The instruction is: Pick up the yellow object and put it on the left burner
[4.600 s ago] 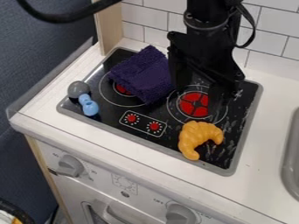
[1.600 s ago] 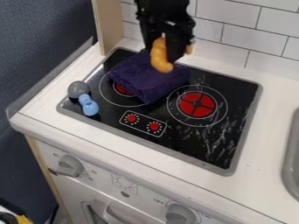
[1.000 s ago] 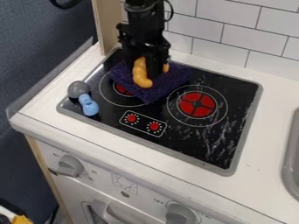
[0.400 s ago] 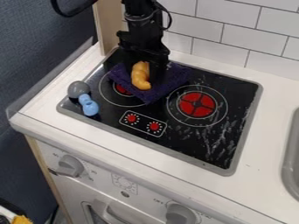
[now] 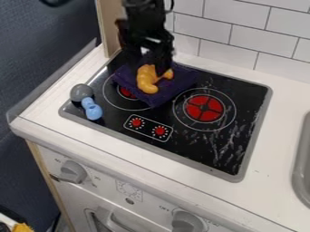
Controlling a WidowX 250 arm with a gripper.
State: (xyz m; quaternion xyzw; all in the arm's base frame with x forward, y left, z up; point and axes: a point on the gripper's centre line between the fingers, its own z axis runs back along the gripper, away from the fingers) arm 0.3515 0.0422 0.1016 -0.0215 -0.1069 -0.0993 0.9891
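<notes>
Gripper, fingers apart, sits upper left of centre in the frame, just frame-upward of the croissant on the cloth partly over the left burner; likely next, withdrawal upward, away from it.

A fuzzy purple cloth hides much of my red-and-black left burner. The frame crops the grey sink at four o'clock and black arm at twelve.

Croissant on purple cloth, seemingly against claw.
</notes>
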